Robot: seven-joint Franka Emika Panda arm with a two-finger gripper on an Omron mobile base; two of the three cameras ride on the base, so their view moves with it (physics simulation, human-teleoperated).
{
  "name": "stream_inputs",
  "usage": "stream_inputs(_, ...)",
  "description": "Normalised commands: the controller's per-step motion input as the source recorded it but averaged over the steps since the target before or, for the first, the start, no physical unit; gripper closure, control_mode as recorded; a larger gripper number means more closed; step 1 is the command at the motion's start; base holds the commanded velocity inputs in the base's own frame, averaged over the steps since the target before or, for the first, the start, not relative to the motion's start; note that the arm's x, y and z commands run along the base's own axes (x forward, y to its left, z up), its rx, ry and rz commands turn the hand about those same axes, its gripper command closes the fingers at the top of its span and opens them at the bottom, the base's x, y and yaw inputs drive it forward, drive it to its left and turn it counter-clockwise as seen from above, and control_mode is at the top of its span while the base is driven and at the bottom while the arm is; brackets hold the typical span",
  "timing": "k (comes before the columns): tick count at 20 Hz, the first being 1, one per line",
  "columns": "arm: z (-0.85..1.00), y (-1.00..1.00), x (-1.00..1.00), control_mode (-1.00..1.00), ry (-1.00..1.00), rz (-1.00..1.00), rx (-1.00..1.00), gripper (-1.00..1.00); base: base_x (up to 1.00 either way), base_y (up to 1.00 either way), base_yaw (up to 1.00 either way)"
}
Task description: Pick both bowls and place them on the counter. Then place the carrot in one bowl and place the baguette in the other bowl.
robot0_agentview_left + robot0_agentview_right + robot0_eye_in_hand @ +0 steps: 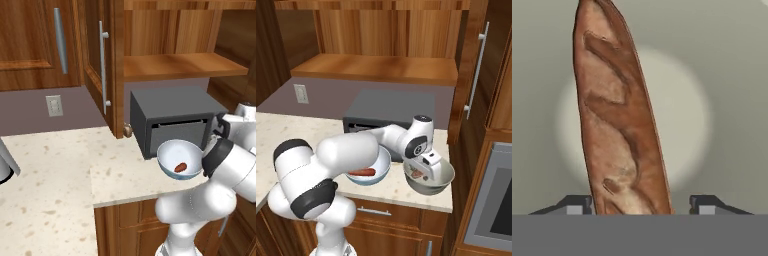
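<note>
The other bowl (432, 184), grey-green with a cream inside (712, 75), stands at the counter's (286, 131) front right edge. In it lies the brown baguette (417, 173), long and scored in the hand view (619, 125). My gripper (428, 170) points down into this bowl, open, its fingertips (704, 205) on either side of the loaf; the right one stands clear of it. To the left sits the white-and-blue bowl (382, 169) (180, 157) with the orange-red carrot (362, 172) (180, 166) inside.
A dark grey box appliance (172, 115) (391, 107) stands just behind both bowls. An open cabinet door with a long handle (103, 65) hangs left of it. A wooden shelf (376, 67) runs above. An oven front (496, 200) is to the right.
</note>
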Motion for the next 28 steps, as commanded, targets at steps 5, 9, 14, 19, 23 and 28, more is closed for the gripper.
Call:
stream_inputs(5, 0.23, 0.0, -0.15, -1.0, -0.01, 0.0, 0.0, -1.0, 0.0, 0.0, 0.0)
stream_inputs(9, 0.3, 0.05, -0.17, -1.0, -0.02, 0.0, 0.0, -1.0, 0.0, 0.0, 0.0)
stream_inputs(14, 0.3, 0.26, -0.2, -1.0, -0.08, 0.0, -0.03, -1.0, 0.0, 0.0, 0.0)
stream_inputs(19, 0.27, 0.29, -0.32, -1.0, -0.08, 0.0, -0.04, -1.0, 0.0, 0.0, 0.0)
stream_inputs(23, 0.2, 0.36, -0.45, -1.0, -0.02, 0.0, -0.07, -1.0, 0.0, 0.0, 0.0)
stream_inputs(28, 0.18, 0.36, -0.52, -1.0, 0.0, 0.0, -0.05, -1.0, 0.0, 0.0, 0.0)
